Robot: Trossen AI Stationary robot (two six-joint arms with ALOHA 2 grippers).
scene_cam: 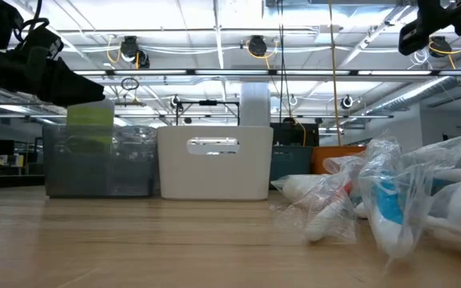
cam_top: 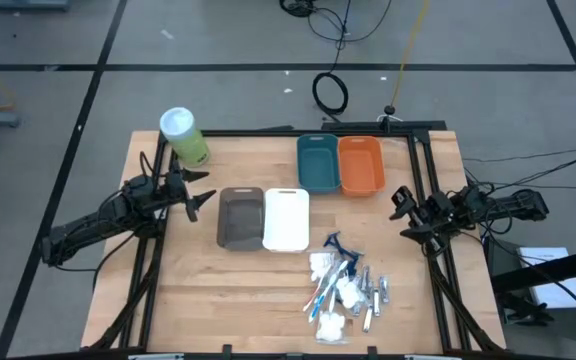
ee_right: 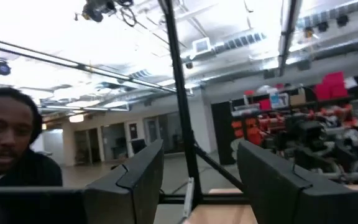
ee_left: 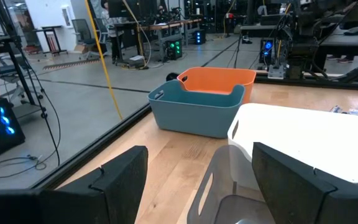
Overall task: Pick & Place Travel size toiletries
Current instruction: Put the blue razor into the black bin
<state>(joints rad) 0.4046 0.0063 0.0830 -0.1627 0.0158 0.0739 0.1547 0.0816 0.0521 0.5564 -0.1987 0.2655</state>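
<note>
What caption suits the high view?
Both arms wait at the table edges; toiletries piled beside four bins.

Both arms dark/black, chunky jointed links, matte finish. Left tool (cam_top: 200,192): two flat, wedge-shaped black fingers (ee_left: 122,180) with squared edges. Right tool (cam_top: 404,212): same build, broad dark slab fingers (ee_right: 277,180). Black cabling trails off the right arm's base.

The left gripper (cam_top: 204,198) hovers near the worktop's left edge, fingers spread. The right gripper (cam_top: 405,212) hangs at the right edge, fingers apart, empty.
</note>
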